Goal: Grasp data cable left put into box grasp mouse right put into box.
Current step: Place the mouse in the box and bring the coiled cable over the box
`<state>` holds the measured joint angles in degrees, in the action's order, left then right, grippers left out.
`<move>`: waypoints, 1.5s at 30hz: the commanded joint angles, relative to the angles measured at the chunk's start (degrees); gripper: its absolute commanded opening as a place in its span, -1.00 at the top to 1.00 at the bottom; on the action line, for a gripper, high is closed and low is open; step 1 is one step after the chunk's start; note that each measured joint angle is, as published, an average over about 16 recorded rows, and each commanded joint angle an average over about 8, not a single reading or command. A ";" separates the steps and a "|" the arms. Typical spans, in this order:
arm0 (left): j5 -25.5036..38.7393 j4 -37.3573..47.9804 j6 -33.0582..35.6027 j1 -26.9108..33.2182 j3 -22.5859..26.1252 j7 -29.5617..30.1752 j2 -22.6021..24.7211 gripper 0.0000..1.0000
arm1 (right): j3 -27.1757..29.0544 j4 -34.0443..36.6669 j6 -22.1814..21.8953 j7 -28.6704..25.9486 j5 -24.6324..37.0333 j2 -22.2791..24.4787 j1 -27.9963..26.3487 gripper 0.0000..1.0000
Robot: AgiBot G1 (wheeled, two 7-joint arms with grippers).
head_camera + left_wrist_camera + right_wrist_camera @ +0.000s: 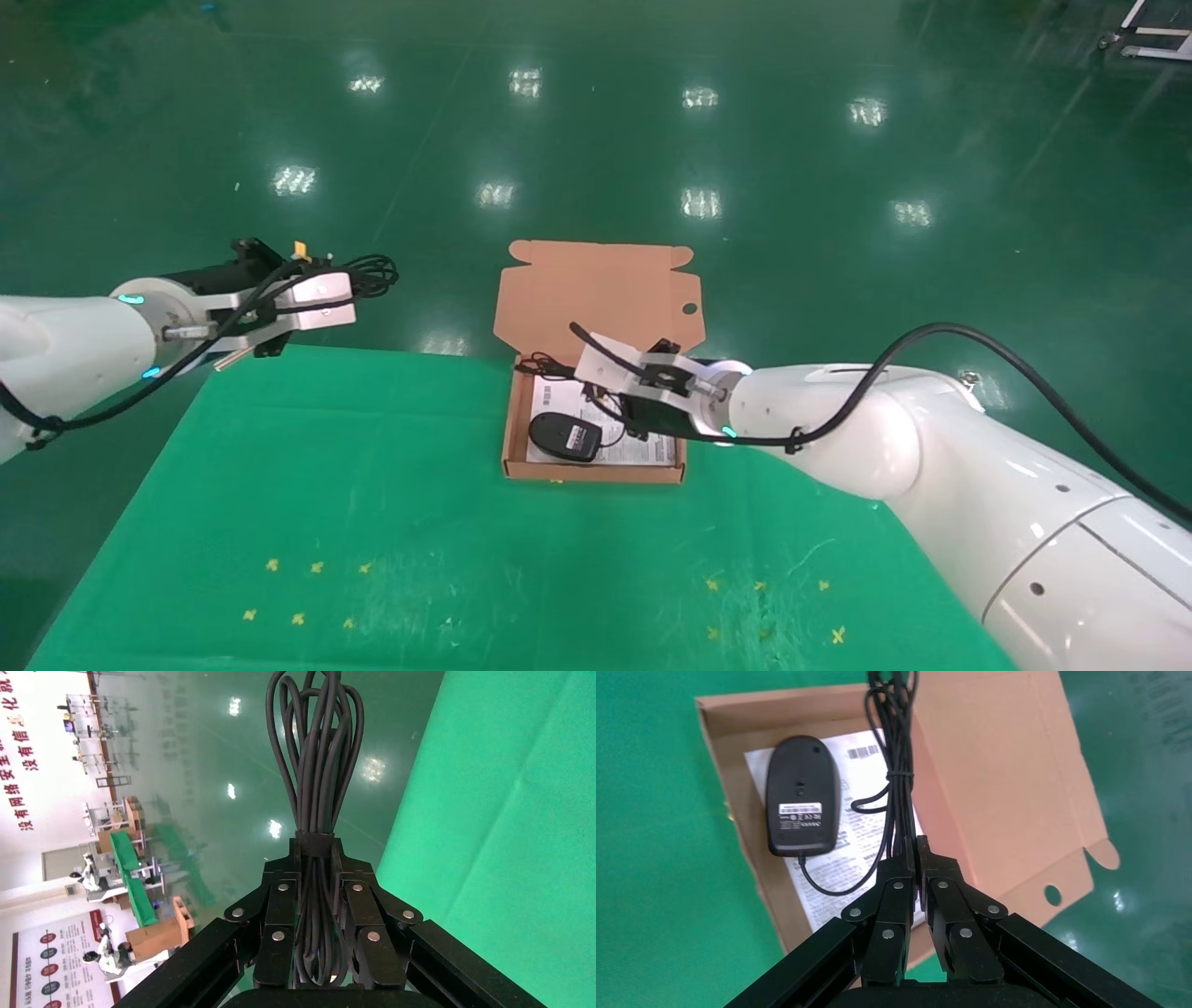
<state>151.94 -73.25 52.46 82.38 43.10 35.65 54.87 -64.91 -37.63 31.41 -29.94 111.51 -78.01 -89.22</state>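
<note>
on your left, the left gripper (358, 280) hangs out past the far left edge of the green table cloth (372, 522), above the glossy green floor (596, 140), and it is clamped on the data cable (372, 273). in the left wrist view you see the fingers (281, 910) pressed in from both sides on the bound neck of the data cable (314, 776), with the black loops fanning out beyond the tips and a dark band wrapped around the bundle just past them. moving toward the middle, the box (596, 471) sits open on the cloth near its far edge, its flap lid (596, 294) standing up at the back with a small round hole near one corner. inside, on the white leaflet (643, 452), the mouse (564, 435) lies in the left part of the base; the right wrist view shows the mouse (802, 797) belly up, with its label showing. its cord (895, 755) curls off the leaflet (866, 748) and gathers into a tied bunch. to your right, the right gripper (589, 359) hovers over the back of the box (736, 706), and the right wrist view shows its fingers (898, 881) pinched narrow on that bunched cord, so the cord is held while the mouse body rests on the box floor. the right arm (931, 466) reaches in from the lower right across the cloth's corner.
</note>
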 commanded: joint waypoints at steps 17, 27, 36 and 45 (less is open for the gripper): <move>-0.07 0.01 -0.01 -0.04 0.01 0.00 0.02 1.00 | -3.91 0.57 -0.64 -2.09 -2.12 0.29 -0.30 -1.00; -2.65 0.98 -2.94 -2.11 0.72 -0.68 2.15 1.00 | -3.93 -2.07 -0.84 -3.46 -0.84 4.25 -1.90 -1.00; -4.45 6.11 -10.98 -4.89 2.74 -3.26 8.06 1.00 | -3.78 -8.55 1.07 -7.84 2.96 11.62 -4.00 -1.00; -6.93 15.53 -18.68 -5.57 5.54 -7.74 15.44 1.00 | -3.60 -18.76 4.84 -14.93 8.45 18.96 -4.99 -1.00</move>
<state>144.79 -57.38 33.87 77.01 48.67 27.77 70.38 -68.45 -56.37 36.33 -45.00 120.11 -59.24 -94.18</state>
